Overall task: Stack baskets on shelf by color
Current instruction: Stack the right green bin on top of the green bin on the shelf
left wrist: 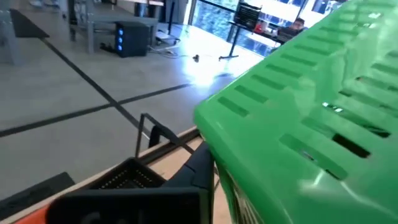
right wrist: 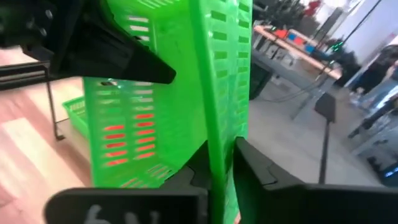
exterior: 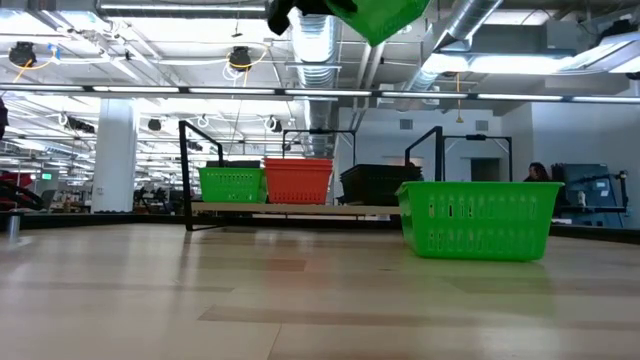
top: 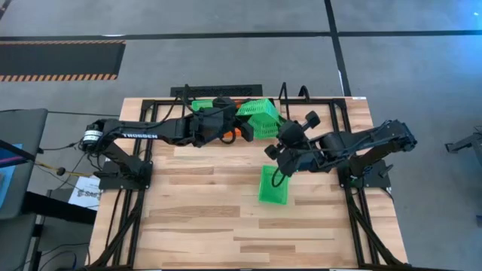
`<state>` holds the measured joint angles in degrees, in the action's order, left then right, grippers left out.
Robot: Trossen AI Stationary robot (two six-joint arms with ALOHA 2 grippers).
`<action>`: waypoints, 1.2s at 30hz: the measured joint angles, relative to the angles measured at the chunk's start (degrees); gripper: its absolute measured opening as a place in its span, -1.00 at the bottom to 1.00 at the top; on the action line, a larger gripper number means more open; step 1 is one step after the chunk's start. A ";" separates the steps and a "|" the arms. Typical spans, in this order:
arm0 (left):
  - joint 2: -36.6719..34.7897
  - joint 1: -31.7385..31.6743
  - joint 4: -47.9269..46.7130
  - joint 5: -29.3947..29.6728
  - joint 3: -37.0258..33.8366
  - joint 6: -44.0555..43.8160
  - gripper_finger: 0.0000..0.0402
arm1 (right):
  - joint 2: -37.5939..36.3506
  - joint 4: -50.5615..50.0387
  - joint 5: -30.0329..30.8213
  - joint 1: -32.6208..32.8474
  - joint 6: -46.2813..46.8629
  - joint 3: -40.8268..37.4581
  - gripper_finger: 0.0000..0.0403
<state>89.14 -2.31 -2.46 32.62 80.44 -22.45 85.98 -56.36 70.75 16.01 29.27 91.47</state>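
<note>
Green basket (top: 260,117) btwn both tools.

The high view shows a light wooden surface (top: 211,218) with both dark arms reaching toward its far centre. The left claw (top: 230,114) and the right claw (top: 282,139) meet at one green basket (top: 260,117), which appears tilted above the far edge, near the shelf (top: 218,92). Whether either claw is clamped on its wall cannot be told from above. Another green basket (top: 202,105) and a red-orange basket (top: 242,132) show partly beneath the left arm. A further green basket (top: 273,186) rests on the surface near its centre, just below the right claw. A white paper (top: 84,194) lies beside the left arm base.
</note>
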 joint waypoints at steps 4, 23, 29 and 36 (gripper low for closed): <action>-0.16 0.06 -0.39 1.20 0.26 1.11 -0.99 | 0.13 -0.54 -1.31 2.48 -1.50 4.96 -0.54; -17.68 -5.93 -51.98 0.81 0.15 -26.20 -0.99 | -1.49 -3.66 1.21 18.40 -18.77 30.59 0.22; -20.82 -15.59 -53.47 -10.02 0.09 -25.58 -1.00 | -1.39 -4.49 1.19 17.28 -18.47 30.16 0.18; -16.71 -27.27 -54.75 -26.55 0.07 -19.41 -1.00 | -1.39 -10.30 -1.56 15.24 -6.64 27.87 0.17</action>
<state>72.43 -29.57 -57.21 6.07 80.51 -41.85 84.59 -66.66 69.19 31.24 22.63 119.34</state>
